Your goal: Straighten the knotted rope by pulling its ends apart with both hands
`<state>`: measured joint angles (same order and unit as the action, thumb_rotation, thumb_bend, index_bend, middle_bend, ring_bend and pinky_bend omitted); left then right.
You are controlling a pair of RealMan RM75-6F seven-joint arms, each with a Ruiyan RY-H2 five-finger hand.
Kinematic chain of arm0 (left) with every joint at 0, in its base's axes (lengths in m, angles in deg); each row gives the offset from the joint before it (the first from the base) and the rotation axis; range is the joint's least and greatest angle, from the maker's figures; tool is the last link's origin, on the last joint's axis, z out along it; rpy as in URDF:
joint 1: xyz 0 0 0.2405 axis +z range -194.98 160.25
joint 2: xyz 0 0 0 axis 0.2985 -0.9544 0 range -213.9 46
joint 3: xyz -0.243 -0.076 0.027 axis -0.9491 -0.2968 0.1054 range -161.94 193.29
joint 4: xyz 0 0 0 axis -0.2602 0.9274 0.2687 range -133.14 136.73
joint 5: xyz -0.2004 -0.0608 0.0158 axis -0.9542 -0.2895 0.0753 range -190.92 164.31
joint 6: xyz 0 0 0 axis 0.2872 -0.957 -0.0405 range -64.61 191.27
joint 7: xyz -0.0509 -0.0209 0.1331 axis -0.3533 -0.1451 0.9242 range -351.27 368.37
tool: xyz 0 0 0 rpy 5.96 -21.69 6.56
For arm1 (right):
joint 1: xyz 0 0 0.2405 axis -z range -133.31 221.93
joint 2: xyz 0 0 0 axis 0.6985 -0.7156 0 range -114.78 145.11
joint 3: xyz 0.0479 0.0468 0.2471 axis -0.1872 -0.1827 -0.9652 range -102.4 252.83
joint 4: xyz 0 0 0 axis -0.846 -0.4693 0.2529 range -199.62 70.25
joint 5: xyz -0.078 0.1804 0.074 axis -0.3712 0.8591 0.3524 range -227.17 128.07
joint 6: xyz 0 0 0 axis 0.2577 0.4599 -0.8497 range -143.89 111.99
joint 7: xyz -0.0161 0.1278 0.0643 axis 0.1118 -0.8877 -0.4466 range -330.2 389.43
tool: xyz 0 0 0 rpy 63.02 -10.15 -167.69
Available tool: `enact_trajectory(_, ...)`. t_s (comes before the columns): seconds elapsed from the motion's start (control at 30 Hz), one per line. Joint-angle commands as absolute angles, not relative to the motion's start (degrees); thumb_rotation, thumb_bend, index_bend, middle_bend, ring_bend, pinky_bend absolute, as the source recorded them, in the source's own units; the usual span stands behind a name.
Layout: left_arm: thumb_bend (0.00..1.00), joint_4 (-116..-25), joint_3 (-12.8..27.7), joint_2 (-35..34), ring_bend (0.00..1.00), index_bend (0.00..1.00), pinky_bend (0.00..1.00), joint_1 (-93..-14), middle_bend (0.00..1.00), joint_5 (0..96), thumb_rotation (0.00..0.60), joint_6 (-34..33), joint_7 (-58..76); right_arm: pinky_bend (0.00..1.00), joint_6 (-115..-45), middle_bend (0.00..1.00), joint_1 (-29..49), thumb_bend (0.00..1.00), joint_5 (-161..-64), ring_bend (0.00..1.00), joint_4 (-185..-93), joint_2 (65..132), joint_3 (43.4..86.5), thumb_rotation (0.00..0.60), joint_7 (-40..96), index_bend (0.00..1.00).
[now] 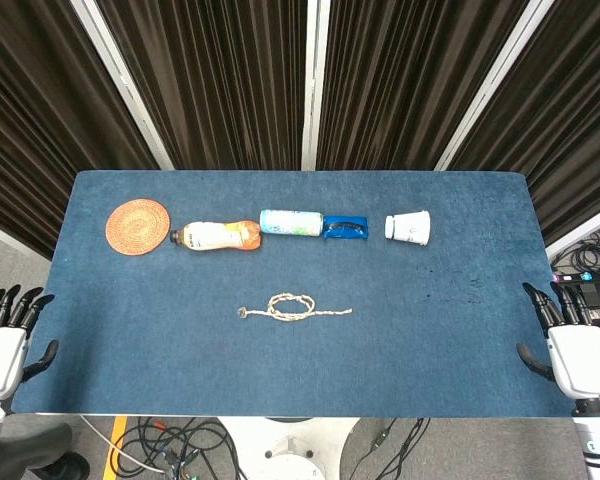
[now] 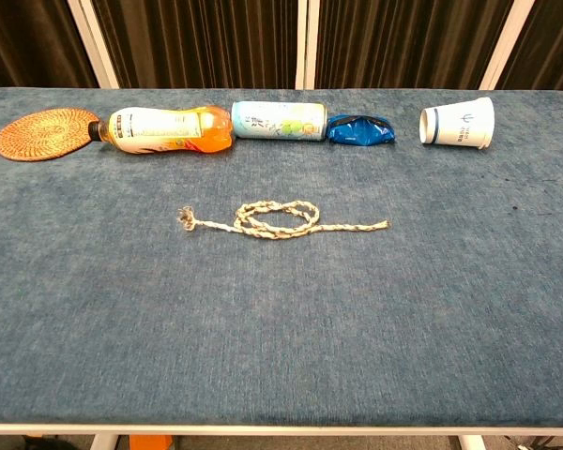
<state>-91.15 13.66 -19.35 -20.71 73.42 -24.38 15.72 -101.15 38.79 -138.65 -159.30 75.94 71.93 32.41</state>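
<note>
Knotted beige twisted rope [image 1: 294, 308] [image 2: 280, 220] flat on blue felt-covered table [image 1: 160, 340] [image 2: 263, 328], near middle, slightly toward front edge. Loose overhand loop at centre; frayed end to the left, plain end to the right. Untouched by either hand.

Left hand [image 1: 2, 345] at left table edge, off the cloth, well apart from rope. Fingers extended and spread, thumb out to the side, nothing held. Right hand [image 1: 572, 345] at right table edge, likewise off the cloth and well apart from rope. Fingers extended, thumb out, nothing held. Neither hand visible in chest view.

Row along far side of table, left to right: round woven rattan coaster [image 1: 138, 228] [image 2: 45, 134]; plastic bottle with orange liquid and white label [image 1: 214, 236] [image 2: 161, 128], on its side, cap end touching coaster; pale blue-and-white printed can [image 1: 291, 222] [image 2: 278, 120], on its side; crumpled blue packet [image 1: 345, 227] [image 2: 359, 129] just beside can; white paper cup [image 1: 408, 227] [image 2: 459, 123] on its side, apart from packet.

Dark pleated curtains [image 1: 230, 80] behind table. Cables [image 1: 180, 445] on floor below front edge.
</note>
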Motion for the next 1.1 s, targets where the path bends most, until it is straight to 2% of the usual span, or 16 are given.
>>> enact_trajectory(0.03,0.3,-90.89,13.68,-19.07,0.0,0.17,0.0,-20.61,0.11,73.38,0.6,-24.51,15.77,0.08,-101.07,0.18,38.75,0.19,-138.73,0.0,-159.47,75.79,71.99,0.6,32.35,0.05)
enact_trajectory(0.37,0.29,-90.55,13.49,-18.85,0.0,0.17,0.0,-20.54,0.11,73.78,0.6,-25.1,15.3,0.09,-99.08,0.19,36.89,0.19,-140.81,0.0,-161.22,74.79,72.17,0.6,30.76,0.07)
enact_trajectory(0.57,0.28,-89.95,13.4,-18.89,0.0,0.17,0.0,-20.95,0.11,74.66,0.6,-25.16,14.41,0.14,-88.95,0.24,28.13,0.22,-141.24,0.06,-164.45,76.32,69.2,0.6,32.11,0.22)
enact_trajectory(0.67,0.28,-89.88,13.57,-19.11,0.0,0.17,0.0,-20.93,0.11,75.1,0.6,-25.31,14.26,0.15,-82.47,0.27,23.06,0.22,-138.22,0.08,-164.88,79.32,66.96,0.6,34.85,0.33)
enact_trajectory(0.83,0.28,-89.5,13.52,-19.01,0.0,0.17,0.0,-21.07,0.11,74.94,0.6,-25.02,13.78,0.15,-72.94,0.29,15.69,0.22,-131.47,0.08,-163.29,86.11,64.57,0.6,40.85,0.4)
enact_trajectory(0.93,0.28,-88.99,13.5,-18.86,0.0,0.17,0.0,-21.32,0.11,74.86,0.6,-24.57,13.32,0.14,-70.16,0.29,12.34,0.22,-128.21,0.08,-160.41,91.29,63.67,0.6,44.74,0.44)
enact_trajectory(1.1,0.27,-88.14,13.64,-18.76,0.0,0.17,0.0,-21.57,0.11,74.55,0.6,-23.75,12.49,0.09,-69.54,0.29,8.94,0.22,-125.33,0.07,-154.07,99.97,63.33,0.6,48.9,0.49)
